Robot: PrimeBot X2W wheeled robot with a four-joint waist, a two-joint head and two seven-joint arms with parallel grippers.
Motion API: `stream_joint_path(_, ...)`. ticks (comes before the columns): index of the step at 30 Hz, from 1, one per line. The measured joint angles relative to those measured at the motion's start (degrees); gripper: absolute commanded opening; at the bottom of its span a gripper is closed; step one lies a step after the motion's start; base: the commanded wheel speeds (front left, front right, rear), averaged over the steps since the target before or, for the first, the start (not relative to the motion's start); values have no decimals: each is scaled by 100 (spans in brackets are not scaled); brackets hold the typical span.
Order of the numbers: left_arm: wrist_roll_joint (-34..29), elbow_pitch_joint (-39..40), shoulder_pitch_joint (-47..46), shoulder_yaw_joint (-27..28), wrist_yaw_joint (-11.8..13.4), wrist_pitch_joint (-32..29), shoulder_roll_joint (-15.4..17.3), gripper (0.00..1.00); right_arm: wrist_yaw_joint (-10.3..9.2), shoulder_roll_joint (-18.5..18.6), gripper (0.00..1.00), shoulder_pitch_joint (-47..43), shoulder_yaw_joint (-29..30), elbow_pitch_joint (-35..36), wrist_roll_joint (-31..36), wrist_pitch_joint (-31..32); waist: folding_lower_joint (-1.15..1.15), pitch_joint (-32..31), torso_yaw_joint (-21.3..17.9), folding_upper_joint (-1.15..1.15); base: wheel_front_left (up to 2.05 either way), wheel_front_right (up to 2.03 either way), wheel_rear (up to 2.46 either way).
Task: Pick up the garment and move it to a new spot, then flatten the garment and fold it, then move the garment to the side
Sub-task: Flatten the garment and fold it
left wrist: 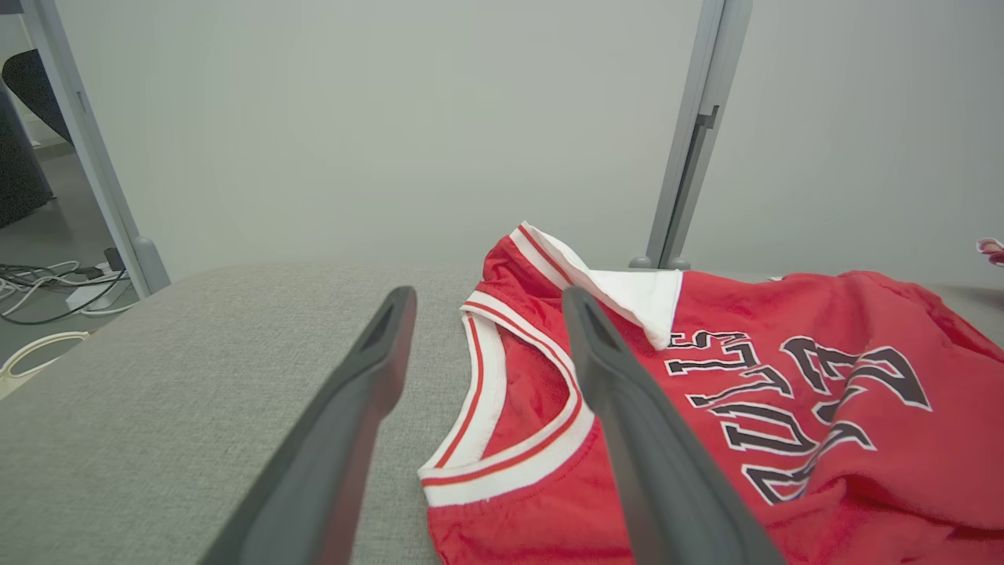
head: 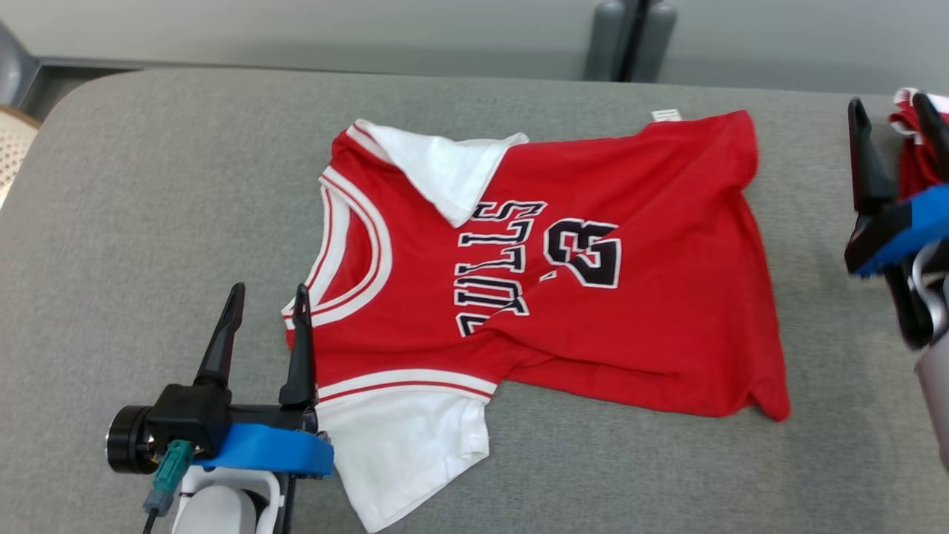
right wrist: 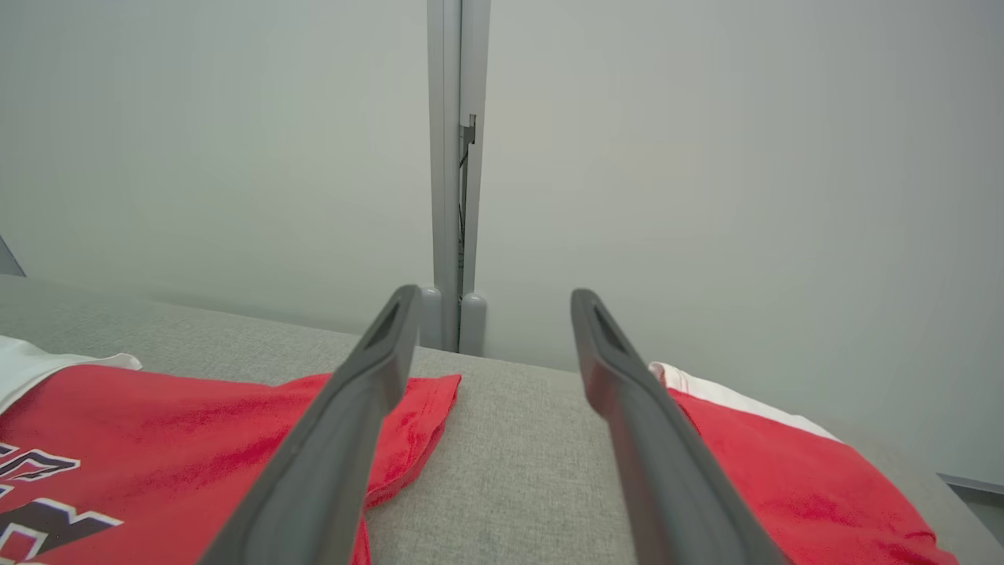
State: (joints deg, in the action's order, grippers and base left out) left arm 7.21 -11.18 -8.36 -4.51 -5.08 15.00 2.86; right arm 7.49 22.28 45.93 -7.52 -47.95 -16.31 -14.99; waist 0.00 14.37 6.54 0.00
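The garment (head: 608,326) is a red jersey with white sleeves and black lettering, lying spread on the grey table (head: 148,185), neck to the left. Its far sleeve is folded over the chest, and the hem is rumpled at the right. My left gripper (head: 268,293) is open at the jersey's neck edge, one finger over the shoulder trim; the left wrist view shows the collar (left wrist: 510,408) between its fingers (left wrist: 627,424). My right gripper (head: 890,111) hovers open and empty past the hem at the far right, with the hem corner (right wrist: 416,424) by its left finger.
A second red and white cloth (head: 910,159) lies at the table's right edge behind my right gripper, also seen as red cloth (right wrist: 784,471) in the right wrist view. A grey post (head: 630,41) stands behind the table. Cables (left wrist: 47,286) lie on the floor.
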Motion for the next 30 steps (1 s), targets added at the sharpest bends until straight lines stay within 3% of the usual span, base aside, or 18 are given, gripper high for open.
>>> stream_joint_path(6, -91, 13, 225, 258, -52, 0, 12, 100, 0, -314, 100, -1421, 474, 1540, 135, 0, 0, -310, -340, 0, 0, 0, 0)
stream_joint_path(12, -162, 15, 454, 427, -93, 0, 19, 100, 0, -837, 100, -2552, 610, 2535, 272, -1, -1, -618, -610, 0, 0, 0, 0)
stream_joint_path(24, -236, -71, 641, 617, -127, 0, 18, 100, 0, -1634, 100, -4127, 947, 3682, 548, -4, -1, -904, -732, 0, 0, 0, 0)
stream_joint_path(30, -276, -118, 731, 697, -109, 0, 15, 100, -1, -1839, 100, -4708, 1029, 4036, 724, 30, -1, -1011, -688, 0, 0, 0, 0)
